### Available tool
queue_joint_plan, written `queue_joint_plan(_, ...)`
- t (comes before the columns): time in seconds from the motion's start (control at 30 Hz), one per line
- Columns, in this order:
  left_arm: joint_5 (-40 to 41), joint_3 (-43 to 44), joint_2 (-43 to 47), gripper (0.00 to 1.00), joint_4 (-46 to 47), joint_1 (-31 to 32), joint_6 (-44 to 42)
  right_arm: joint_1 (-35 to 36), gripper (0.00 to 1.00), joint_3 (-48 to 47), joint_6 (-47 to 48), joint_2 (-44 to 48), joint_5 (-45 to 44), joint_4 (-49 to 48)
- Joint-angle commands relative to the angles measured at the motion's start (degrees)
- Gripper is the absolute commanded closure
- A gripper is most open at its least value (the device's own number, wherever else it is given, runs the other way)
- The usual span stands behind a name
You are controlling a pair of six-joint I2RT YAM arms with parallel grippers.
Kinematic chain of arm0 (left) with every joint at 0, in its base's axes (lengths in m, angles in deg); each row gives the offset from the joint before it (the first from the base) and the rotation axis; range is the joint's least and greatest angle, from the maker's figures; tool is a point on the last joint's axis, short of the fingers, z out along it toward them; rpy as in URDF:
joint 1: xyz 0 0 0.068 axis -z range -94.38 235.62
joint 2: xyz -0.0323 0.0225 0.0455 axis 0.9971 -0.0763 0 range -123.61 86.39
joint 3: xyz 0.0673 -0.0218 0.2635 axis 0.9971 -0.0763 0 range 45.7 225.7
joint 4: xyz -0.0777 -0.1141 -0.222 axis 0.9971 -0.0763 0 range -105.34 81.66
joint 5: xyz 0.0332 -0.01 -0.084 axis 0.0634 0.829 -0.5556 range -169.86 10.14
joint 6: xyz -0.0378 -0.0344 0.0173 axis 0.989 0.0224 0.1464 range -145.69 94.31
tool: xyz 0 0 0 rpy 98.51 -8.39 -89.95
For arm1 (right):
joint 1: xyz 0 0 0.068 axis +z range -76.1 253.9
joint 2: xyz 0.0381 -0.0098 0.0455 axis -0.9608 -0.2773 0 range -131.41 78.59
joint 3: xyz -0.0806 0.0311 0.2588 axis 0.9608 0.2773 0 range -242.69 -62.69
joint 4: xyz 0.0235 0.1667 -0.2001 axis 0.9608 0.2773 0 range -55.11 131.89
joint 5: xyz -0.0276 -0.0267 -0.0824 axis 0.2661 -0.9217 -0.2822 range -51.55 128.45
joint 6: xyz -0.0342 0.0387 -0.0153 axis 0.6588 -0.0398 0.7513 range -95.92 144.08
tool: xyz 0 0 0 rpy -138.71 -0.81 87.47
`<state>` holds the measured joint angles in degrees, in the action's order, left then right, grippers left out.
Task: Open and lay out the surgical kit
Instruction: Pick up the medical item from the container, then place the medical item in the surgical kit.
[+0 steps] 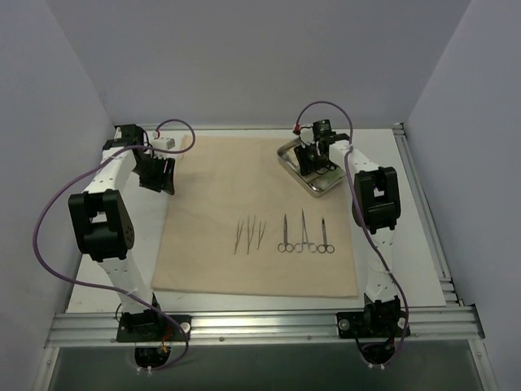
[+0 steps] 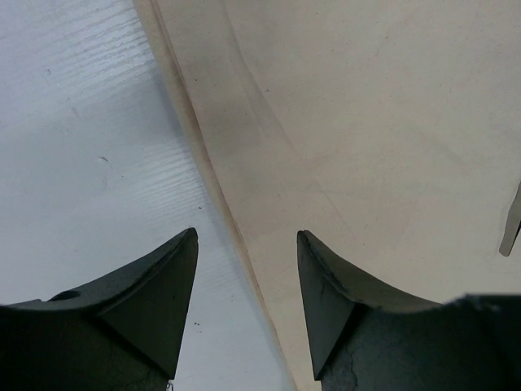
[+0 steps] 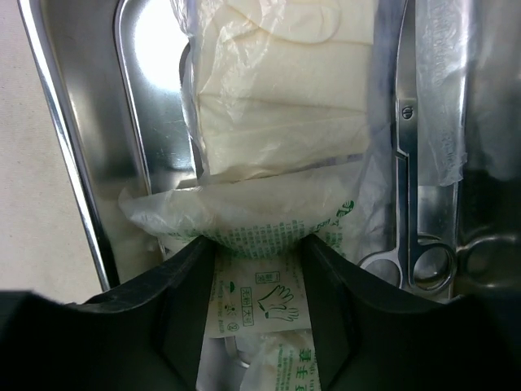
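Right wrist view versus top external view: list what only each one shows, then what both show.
Only the right wrist: a green-printed glove packet between the right tool's fingers, clear-wrapped gloves, and scissors lying in the steel tray. Only the top external: tweezers and scissor-handled forceps laid out on the beige cloth, with the left tool at its left edge. Both: the tray, the cloth, the right tool.

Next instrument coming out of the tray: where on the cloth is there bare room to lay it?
Bare beige cloth wrap far-centre, between the left gripper and the shiny steel tray; also the strip along its near edge. Crowded: thin metal tweezers and scissor-handled forceps mid-cloth, and the packed tray.
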<state>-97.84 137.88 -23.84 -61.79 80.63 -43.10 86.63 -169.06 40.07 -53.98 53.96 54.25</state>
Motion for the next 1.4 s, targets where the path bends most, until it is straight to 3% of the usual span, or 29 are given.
queue_joint_plan(0.0, 0.05, 2.74, -0.68, 0.39, -0.51, -0.19, -0.52, -0.86, 0.62, -0.68, 1.24, -1.29, 0.31, 3.85)
queue_joint_plan(0.2, 0.22, 2.74, -0.86, 0.39, -0.69, -0.19, -0.43, -1.22, 0.83, -2.09, 2.03, 2.31, 0.31, 3.06)
queue_joint_plan(0.5, 0.40, 2.92, -0.42, 0.39, -0.78, -0.10, -0.43, -1.83, 0.99, -1.65, 0.19, 8.73, 0.23, -1.24)
queue_joint_plan(0.8, -0.39, 2.74, 0.55, 0.39, -0.87, 0.07, -0.43, -2.01, 1.00, 2.03, -9.29, 17.43, -2.41, -10.64)
queue_joint_plan(1.0, -1.53, 2.48, 1.34, 0.39, -0.69, 0.16, -0.43, 1.93, 0.97, 11.96, -25.29, 23.15, -3.28, -28.04)
queue_joint_plan(1.17, -2.15, 1.25, 2.91, 0.39, -0.16, 0.07, -0.78, 14.66, 0.95, 9.78, -25.73, 19.12, -11.19, -30.87)
queue_joint_plan(1.37, -3.38, -1.74, 4.94, 0.39, 1.42, -0.10, -1.49, 22.50, 0.95, 5.30, -32.94, 9.28, -15.33, -35.26)
